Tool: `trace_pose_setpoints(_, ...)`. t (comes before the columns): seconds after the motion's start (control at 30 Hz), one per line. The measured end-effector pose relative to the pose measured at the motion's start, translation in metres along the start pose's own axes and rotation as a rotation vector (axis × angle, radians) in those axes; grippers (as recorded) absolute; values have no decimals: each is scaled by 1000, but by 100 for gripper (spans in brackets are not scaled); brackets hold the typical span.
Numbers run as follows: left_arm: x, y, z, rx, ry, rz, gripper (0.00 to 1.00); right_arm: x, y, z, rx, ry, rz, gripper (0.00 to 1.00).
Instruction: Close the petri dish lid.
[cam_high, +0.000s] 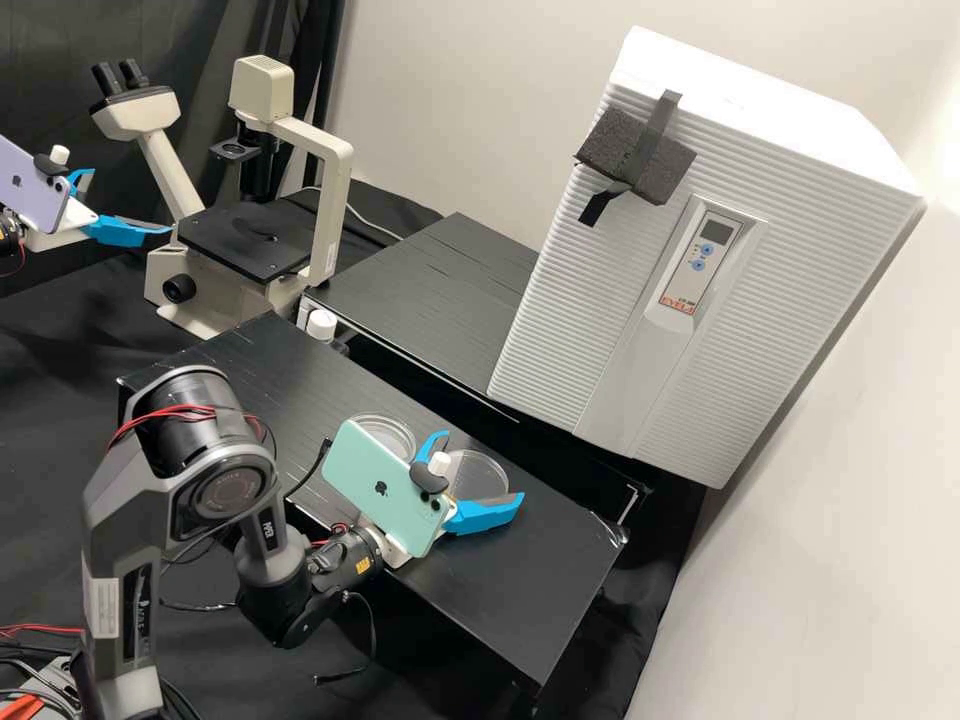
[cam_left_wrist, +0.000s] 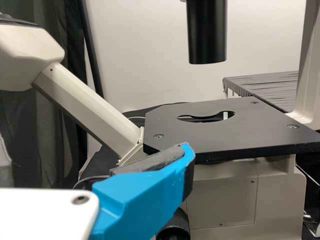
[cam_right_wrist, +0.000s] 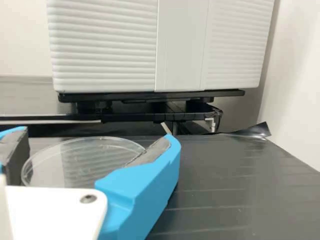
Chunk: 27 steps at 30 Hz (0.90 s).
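Note:
My right gripper (cam_high: 484, 464) is low over the bench, closed, its two blue fingers on either side of a clear round petri dish part (cam_high: 478, 480). The right wrist view shows the gripper (cam_right_wrist: 97, 137) with this clear disc (cam_right_wrist: 82, 162) between its fingers; whether they touch it I cannot tell. A second clear round dish (cam_high: 388, 432) lies beside it, partly hidden by the green phone. Away at the upper left, my left gripper (cam_high: 131, 201) is open in front of the microscope. In the left wrist view, the gripper (cam_left_wrist: 95, 152) shows one blue finger beside the microscope stage.
The microscope (cam_high: 245, 240) stands beyond the black bench (cam_high: 520, 590). A large white ribbed cabinet (cam_high: 580, 270) rises behind the bench, across a dark gap. A white-capped bottle (cam_high: 321, 325) is near the bench's far edge. Loose black tape (cam_right_wrist: 252, 131) sticks up at a bench corner.

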Motion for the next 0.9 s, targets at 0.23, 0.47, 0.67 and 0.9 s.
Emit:
trace_pose_setpoints(0.23,0,0,0,0,0,0,100,0,0,0,1,-1,0,0)
trace_pose_setpoints(0.47,0,0,0,0,0,0,100,0,1,-2,10,-1,10,0)
trace_pose_setpoints(0.67,0,0,0,0,0,0,100,-7,12,-11,65,15,21,0)
trace_pose_setpoints(0.9,0,0,0,0,0,0,100,-22,18,-31,89,96,38,0)
